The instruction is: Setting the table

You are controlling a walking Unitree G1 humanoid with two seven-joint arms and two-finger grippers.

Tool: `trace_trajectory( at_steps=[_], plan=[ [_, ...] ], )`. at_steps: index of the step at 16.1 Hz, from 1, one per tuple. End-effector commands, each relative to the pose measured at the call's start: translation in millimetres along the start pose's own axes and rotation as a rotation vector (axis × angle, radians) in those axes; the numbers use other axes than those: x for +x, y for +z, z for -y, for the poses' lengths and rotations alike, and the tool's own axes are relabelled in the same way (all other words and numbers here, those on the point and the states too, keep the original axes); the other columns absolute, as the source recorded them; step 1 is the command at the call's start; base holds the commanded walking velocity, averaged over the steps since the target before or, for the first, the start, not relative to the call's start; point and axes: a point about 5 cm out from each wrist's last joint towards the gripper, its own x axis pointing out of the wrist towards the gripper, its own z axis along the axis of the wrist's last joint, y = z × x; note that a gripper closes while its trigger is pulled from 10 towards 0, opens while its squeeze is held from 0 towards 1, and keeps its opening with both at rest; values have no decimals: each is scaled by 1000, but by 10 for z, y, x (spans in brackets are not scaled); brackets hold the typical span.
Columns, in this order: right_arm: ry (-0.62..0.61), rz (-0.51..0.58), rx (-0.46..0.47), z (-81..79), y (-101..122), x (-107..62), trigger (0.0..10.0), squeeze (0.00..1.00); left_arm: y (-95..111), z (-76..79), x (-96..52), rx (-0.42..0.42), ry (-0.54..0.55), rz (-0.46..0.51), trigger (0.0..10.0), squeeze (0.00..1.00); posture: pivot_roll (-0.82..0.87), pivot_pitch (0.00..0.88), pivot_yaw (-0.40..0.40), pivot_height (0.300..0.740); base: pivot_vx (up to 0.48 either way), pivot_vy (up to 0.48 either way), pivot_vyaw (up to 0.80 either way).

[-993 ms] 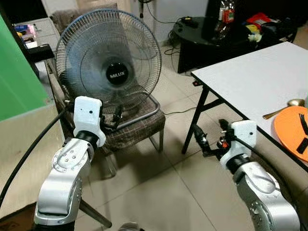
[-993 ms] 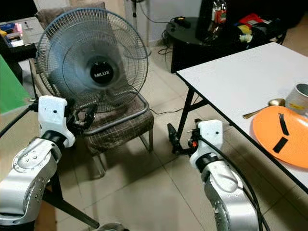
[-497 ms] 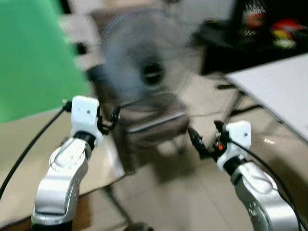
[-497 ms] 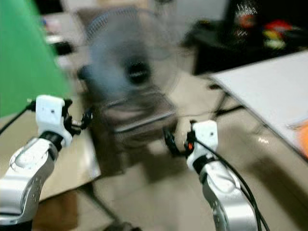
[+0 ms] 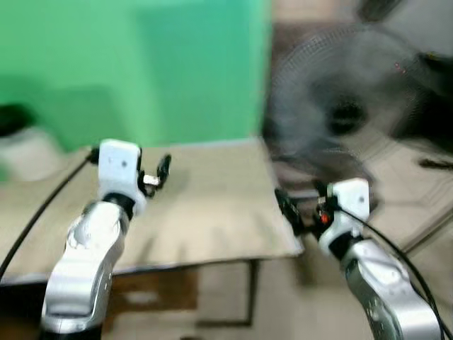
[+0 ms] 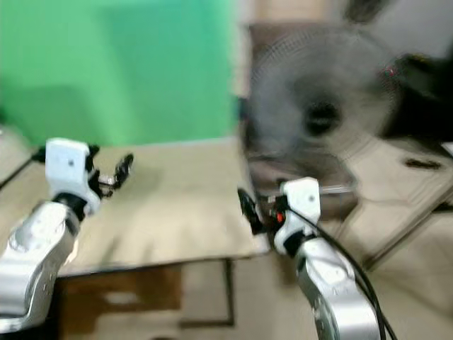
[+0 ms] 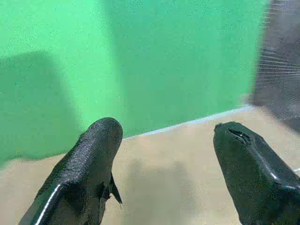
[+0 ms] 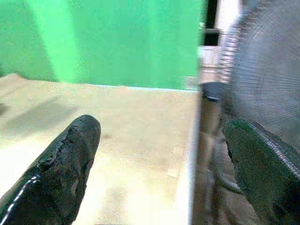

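A bare tan table (image 5: 205, 212) stands in front of me, before a green wall (image 5: 141, 64). My left gripper (image 5: 161, 171) hovers over the table's left part, open and empty; its fingers (image 7: 93, 154) frame the tabletop and green wall. My right gripper (image 5: 285, 207) is held out by the table's right edge, open and empty, and its fingers (image 8: 70, 154) point along that edge. The head views are blurred by motion.
A standing fan (image 5: 340, 113) on a chair sits just right of the table, close to my right arm. Tiled floor (image 5: 425, 177) lies beyond it. A pale, blurred object (image 5: 21, 152) rests at the table's far left.
The whole view has swung left: the white table with the orange plate has left the picture, and the tan table and green wall have come in. Both grippers keep their pose.
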Motion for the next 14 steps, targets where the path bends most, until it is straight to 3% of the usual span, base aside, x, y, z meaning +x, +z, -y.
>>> trace_trajectory(
  at_steps=[1, 5, 14],
  plan=[
    [-37, -1, 12, 59, -4, -28, 10000, 0, 20, 65, 13, -7, -29, 7, 10000, 0, 101, 0, 55, 740, 0, 398, 0],
    [-52, -9, 40, 71, -7, -6, 10000, 0, 25, 60, 21, 2, -31, 7, 10000, 0, 104, 0, 51, 740, 0, 299, 0],
    [-70, -7, 55, 116, 30, 13, 10000, 0, 13, 70, 68, 5, -28, -7, 10000, 0, 99, 0, 46, 740, 0, -455, 0]
  ],
)
